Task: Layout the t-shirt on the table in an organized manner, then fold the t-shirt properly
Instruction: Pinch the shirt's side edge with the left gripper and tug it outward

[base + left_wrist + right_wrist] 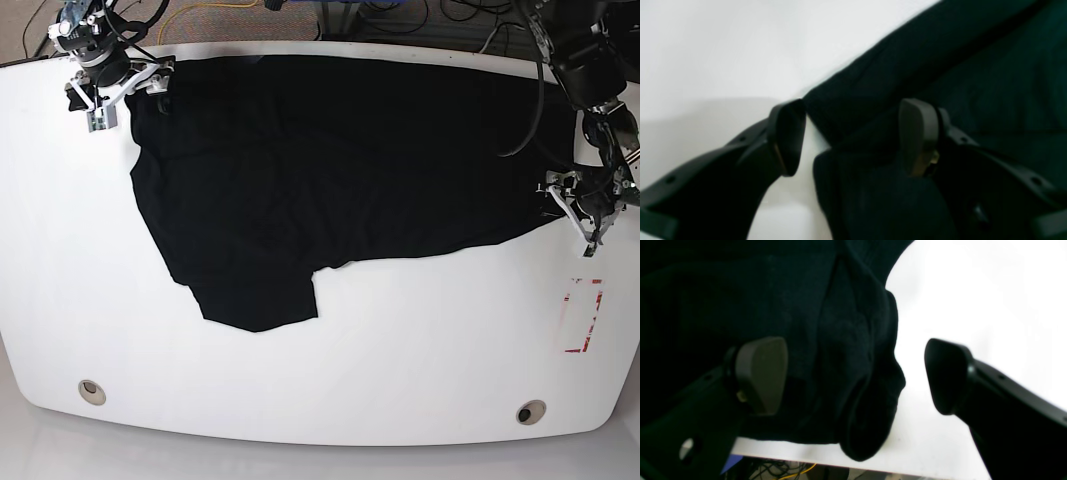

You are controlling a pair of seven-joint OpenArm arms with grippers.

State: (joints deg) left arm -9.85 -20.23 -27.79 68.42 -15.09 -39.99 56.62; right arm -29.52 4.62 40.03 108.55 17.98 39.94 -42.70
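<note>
Black t-shirt (pixel 330 170) spread along the table's (pixel 400 350) far edge; left gripper (pixel 853 136) is partly open and right gripper (pixel 857 373) gapes wide, each straddling a shirt corner.

Beyond the table's far edge lies grey carpet (pixel 215 22), crossed by a yellow cable (pixel 205 20) toward the far left corner and a tangle of black cables (pixel 455 12) toward the far right. The right wrist view shows dark cables (pixel 773 470) and a yellow wire (pixel 796 473) below that edge.

T-shirt (pixel 940 66) cropped, blurred in both wrist views.
</note>
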